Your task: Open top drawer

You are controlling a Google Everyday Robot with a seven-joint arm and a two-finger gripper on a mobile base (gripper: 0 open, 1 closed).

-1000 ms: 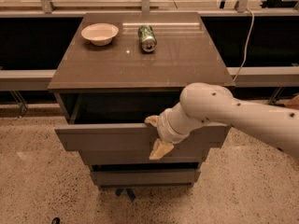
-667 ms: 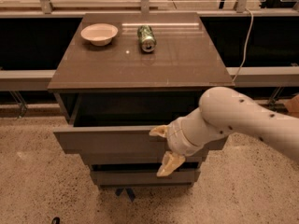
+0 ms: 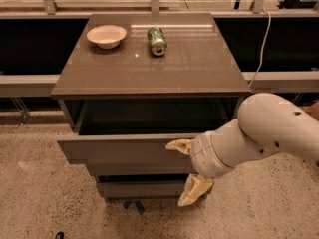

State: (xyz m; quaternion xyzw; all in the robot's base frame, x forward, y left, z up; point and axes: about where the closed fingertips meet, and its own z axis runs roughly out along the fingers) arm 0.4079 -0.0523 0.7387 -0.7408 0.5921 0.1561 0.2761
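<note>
The top drawer point(image 3: 119, 148) stands partly open beneath the cabinet top point(image 3: 189, 68), where a white bowl point(image 3: 106, 35) and a green can point(image 3: 157, 40) sit. The gripper point(image 3: 177, 173), fingers spread wide, hangs before the drawer's right front.

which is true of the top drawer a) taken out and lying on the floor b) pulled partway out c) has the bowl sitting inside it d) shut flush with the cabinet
b: the top drawer juts forward from the cabinet with its dark inside showing, and the hand is at the right end of the drawer front, fingers spread open.
</note>
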